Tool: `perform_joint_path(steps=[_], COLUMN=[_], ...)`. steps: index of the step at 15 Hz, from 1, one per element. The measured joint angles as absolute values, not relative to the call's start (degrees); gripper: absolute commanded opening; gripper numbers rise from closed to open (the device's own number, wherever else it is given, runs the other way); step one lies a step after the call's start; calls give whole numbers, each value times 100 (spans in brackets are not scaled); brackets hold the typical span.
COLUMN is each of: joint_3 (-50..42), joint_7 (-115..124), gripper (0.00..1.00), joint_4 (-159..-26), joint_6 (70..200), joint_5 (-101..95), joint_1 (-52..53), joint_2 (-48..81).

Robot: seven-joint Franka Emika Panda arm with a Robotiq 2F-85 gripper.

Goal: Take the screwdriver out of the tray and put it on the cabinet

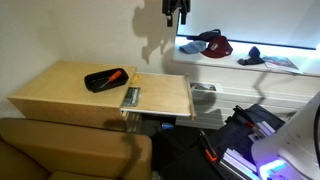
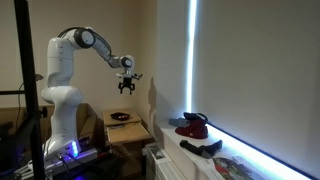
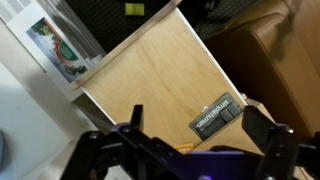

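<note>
The jaws hang wide open and empty, high above the bench [image 1: 60, 95]: reaching comes first. Next they must drop onto the screwdriver [image 1: 117, 74] in the tray [image 1: 98, 82].

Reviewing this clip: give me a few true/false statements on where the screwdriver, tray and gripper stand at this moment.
1. The screwdriver lies in the tray. True.
2. The gripper is shut on the screwdriver. False: it is open and empty, high above the cabinet.
3. A flat grey-green booklet lies in the cabinet's open drawer. True.
4. The tray sits on the brown couch. False: it sits on the cabinet top.
5. The screwdriver's handle is blue. False: it is orange-red.
</note>
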State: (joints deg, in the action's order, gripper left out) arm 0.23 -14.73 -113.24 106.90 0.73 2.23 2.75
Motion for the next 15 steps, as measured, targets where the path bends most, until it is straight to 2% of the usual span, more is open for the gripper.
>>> perform_joint_path(steps=[4,10,15], joint_3=[-123,-39,344], joint_7=[-3038,-3574,-4764], gripper=[100,100,100], joint_4=[-9969,-9614,-8349], joint_6=[10139,9968,9596], joint_5=[-20,-13,176], joint_1=[-117,-168,-217], joint_2=[1035,1302,2251])
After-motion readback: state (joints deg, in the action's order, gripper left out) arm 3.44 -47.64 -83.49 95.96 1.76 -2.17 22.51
